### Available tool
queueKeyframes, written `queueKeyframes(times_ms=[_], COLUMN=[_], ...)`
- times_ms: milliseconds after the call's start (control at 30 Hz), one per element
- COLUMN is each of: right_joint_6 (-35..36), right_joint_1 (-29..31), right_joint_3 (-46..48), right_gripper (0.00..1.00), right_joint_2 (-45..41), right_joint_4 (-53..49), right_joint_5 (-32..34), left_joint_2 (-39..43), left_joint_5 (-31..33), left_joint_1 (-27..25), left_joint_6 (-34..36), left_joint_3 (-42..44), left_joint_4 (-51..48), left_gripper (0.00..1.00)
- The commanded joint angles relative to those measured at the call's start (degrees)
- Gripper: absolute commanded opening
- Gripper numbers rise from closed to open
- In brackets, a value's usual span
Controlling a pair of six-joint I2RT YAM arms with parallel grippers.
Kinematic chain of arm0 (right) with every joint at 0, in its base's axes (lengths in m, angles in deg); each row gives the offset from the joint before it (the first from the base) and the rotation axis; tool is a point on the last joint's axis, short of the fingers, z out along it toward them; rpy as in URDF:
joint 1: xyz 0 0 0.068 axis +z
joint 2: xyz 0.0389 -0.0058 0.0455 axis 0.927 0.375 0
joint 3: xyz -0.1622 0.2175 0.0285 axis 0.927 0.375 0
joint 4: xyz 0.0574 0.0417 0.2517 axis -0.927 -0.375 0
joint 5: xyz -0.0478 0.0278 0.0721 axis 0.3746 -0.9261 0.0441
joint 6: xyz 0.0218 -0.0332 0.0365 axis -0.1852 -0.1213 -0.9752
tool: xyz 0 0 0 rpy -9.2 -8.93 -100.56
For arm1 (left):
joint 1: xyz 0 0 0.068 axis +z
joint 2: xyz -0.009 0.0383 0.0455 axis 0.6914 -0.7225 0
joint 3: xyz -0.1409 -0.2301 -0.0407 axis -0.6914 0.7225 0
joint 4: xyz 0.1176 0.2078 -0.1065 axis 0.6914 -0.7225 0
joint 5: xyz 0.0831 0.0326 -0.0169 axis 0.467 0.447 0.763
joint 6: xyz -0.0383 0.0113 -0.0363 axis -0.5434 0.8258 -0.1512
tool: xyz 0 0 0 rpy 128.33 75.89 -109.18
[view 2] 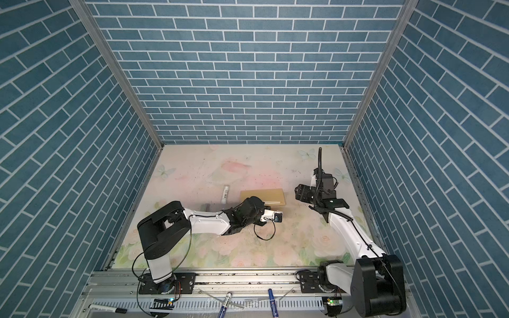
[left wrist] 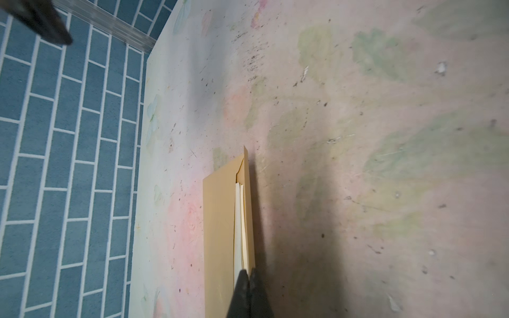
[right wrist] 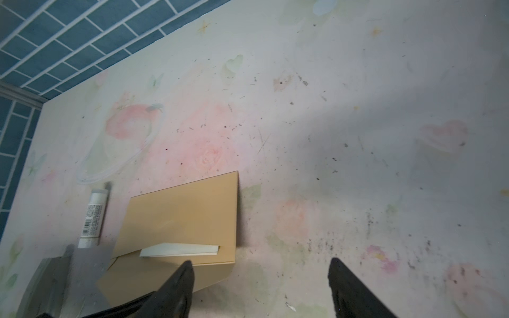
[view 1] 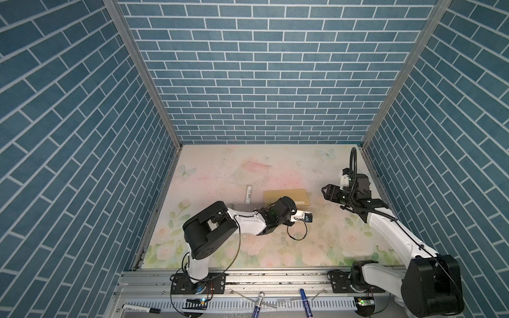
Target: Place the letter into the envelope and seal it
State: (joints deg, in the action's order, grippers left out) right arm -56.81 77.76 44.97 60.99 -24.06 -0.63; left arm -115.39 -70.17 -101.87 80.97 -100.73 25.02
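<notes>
Left gripper (left wrist: pixel 249 275) pinches the envelope (left wrist: pixel 219 234) flap (letter (left wrist: pixel 238 220) partly inside). Right gripper (view 1: pixel 324 192) gapes, envelope at its nine o'clock in both top views.

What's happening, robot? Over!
Left gripper shut on envelope flap. Right gripper open, empty. Letter in envelope mouth, flap unsealed. Glue stick lies beside envelope.

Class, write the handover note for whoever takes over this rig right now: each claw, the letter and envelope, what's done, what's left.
Left claw: shut, pinching the flap edge of the envelope.
Right claw: open, empty, above the table beside the envelope.
Letter: tucked in the envelope, cream edge showing at the mouth.
Glue stick: lying beside the envelope.
Done: insertion, mostly. Left: close and seal the flap.
</notes>
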Motion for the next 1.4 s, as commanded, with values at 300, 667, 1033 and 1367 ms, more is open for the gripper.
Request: queueKeyframes(times_ms=[300, 667, 1033, 1367], right_joint_6=[-1.4, -2.7, -3.3, -3.9], right_joint_1=[-0.2, 0.2, 3.5, 5.3], right_joint_3=[0.4, -0.4, -5.1, -11.2], right_gripper=[0.77, 0.76, 0.28, 0.11], right_joint_2=[3.4, 6.7, 15.4, 25.8], right_joint_4=[3.4, 6.7, 8.7, 8.8], right_joint_5=[-11.4, -18.7, -19.0, -16.1], left_joint_2=[2.9, 18.4, 20.5, 6.5], left_joint_5=[-3.0, -3.8, -15.3, -19.0], left_joint_1=[-1.0, -1.0, 5.4, 7.9], left_joint_6=[-8.8, -38.6, -66.6, -69.4], left_joint_3=[3.5, 1.3, -1.5, -11.3], left_joint_4=[1.0, -10.5, -19.0, -22.7], left_gripper=[0.38, 0.68, 0.48, 0.18])
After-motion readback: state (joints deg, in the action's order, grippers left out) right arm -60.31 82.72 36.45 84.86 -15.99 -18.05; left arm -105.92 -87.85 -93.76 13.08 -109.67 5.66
